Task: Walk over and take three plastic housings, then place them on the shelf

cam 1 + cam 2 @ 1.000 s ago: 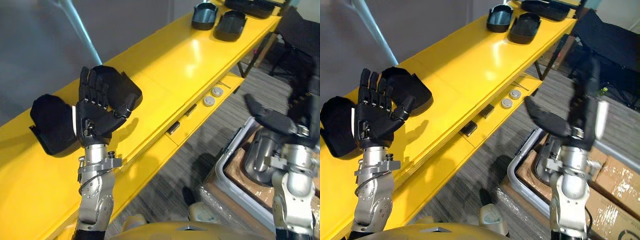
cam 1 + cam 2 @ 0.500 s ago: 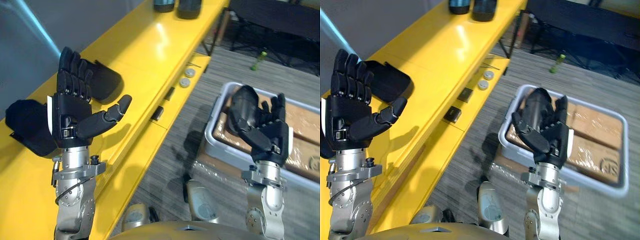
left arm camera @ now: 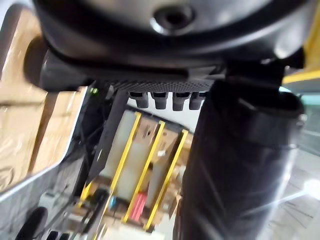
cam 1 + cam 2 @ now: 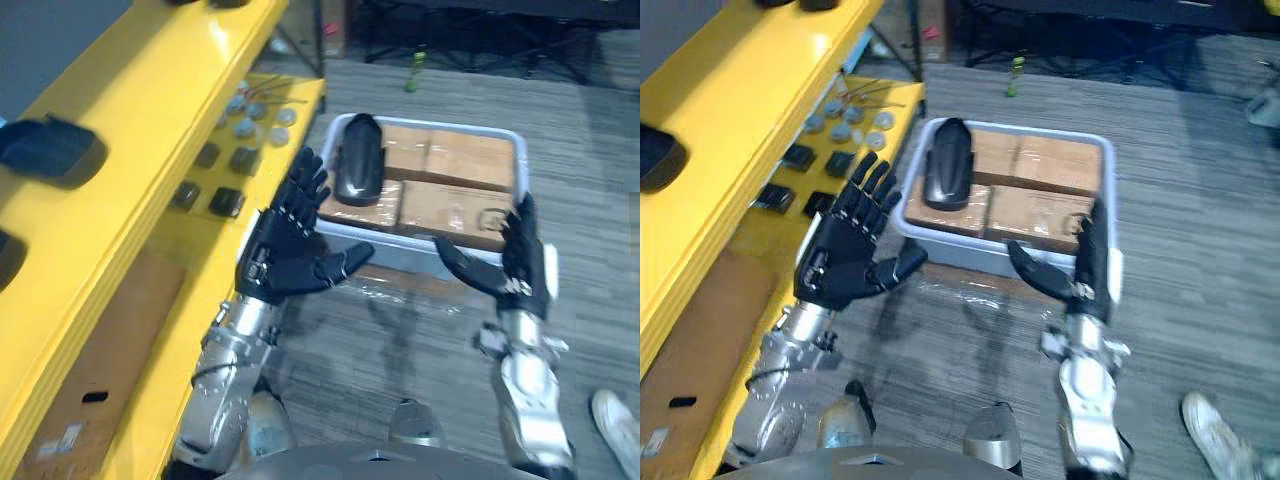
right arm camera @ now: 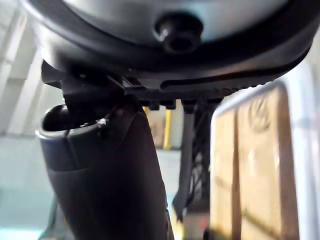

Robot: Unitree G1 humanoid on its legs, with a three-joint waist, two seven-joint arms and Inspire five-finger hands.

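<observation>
Now, with your left hand [image 4: 290,262] and right hand [image 4: 512,268] both spread open and empty, reach into the grey bin [image 4: 962,250] and grip the black housing [image 4: 357,172] across its width.

- I can read no text, number or sign anywhere before me.
- The cardboard box [image 4: 450,205] in the grey bin [image 4: 440,128] bears a dark printed mark, too blurred to read.
</observation>
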